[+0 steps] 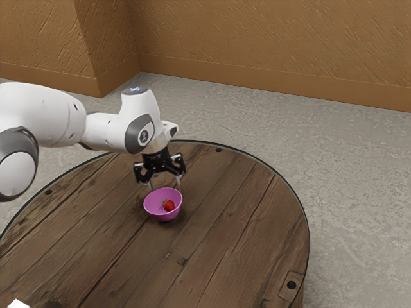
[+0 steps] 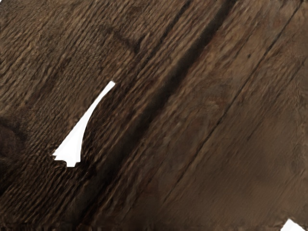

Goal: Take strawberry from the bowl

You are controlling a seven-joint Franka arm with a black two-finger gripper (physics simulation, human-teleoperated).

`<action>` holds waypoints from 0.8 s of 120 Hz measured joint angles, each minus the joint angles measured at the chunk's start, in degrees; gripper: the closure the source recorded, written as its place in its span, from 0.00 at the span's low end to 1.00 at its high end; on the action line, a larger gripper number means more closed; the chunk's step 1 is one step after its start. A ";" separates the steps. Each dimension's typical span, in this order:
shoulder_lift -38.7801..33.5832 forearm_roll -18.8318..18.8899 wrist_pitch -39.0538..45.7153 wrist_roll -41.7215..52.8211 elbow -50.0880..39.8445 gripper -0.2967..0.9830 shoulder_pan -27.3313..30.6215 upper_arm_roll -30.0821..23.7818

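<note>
We hold our end effector [image 1: 165,184] with its fingers wide apart, near the pink bowl [image 1: 154,210]. The strawberry [image 1: 169,205] lies inside the bowl. Around the bowl spreads our wooden table [image 1: 225,212]; beyond it, past the bowl, we see grey floor [image 1: 340,173].

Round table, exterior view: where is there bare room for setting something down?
Bare table planks run from the pink bowl to the rim on the view's right, and from the bowl down to the lower edge. Crowded: the bowl, holding the strawberry, with the gripper close by; the lower left corner, where a white object shows.
</note>
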 joint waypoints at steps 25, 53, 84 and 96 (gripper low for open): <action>-2.54 0.17 1.14 -7.32 -4.78 0.31 -1.84 0.00; -2.56 0.92 1.70 -13.22 -5.72 0.38 -1.89 -0.01; -4.09 0.92 1.60 -17.49 -6.45 0.44 -1.84 0.01; -4.17 0.85 1.58 -18.63 -7.10 0.46 -1.84 0.02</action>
